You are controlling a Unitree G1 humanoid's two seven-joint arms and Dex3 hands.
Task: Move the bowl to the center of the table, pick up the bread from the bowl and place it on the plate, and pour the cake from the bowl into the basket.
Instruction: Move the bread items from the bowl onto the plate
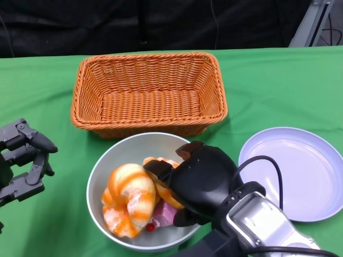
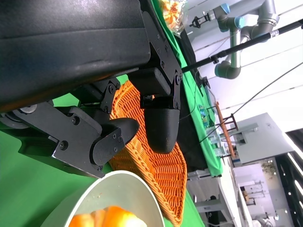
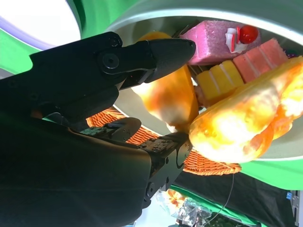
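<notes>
- Presently, in the head view, the bowl [image 1: 107,176] sits near the middle of the green table [image 1: 43,85], just in front of the wicker basket [image 1: 149,91], with the plate [image 1: 300,171] to its right
- The right hand [image 1: 201,179] is down inside the bowl from its right side, fingers reaching toward the smaller bread [image 1: 166,187] that lies half hidden under the hand; the larger twisted bread [image 1: 128,198] lies to the left of it, and the pink cake [image 1: 166,215] shows at the near rim
- The left hand [image 1: 24,160] is beside the bowl on the left, apart from it, fingers closed and holding nothing
- From the right wrist view, the upper finger [image 3: 161,52] and a lower finger [image 3: 165,149] stand on either side of the smaller bread [image 3: 168,101], its long axis running across the gap between them; I cannot tell whether they already press on it, so the hold looks unfinished
- The cake slices [image 3: 222,40], pink with a red cherry and a yellow one beside, lie just past the fingertips, so a sloppy closing could catch them too
- From the left wrist view, the left hand's fingers [image 2: 161,123] are closed with nothing between them, above the bowl's rim [image 2: 118,182] and the basket [image 2: 161,170]
- Judged from this, the right hand is the nearer one for the bread, and the plate lies on its own side
</notes>
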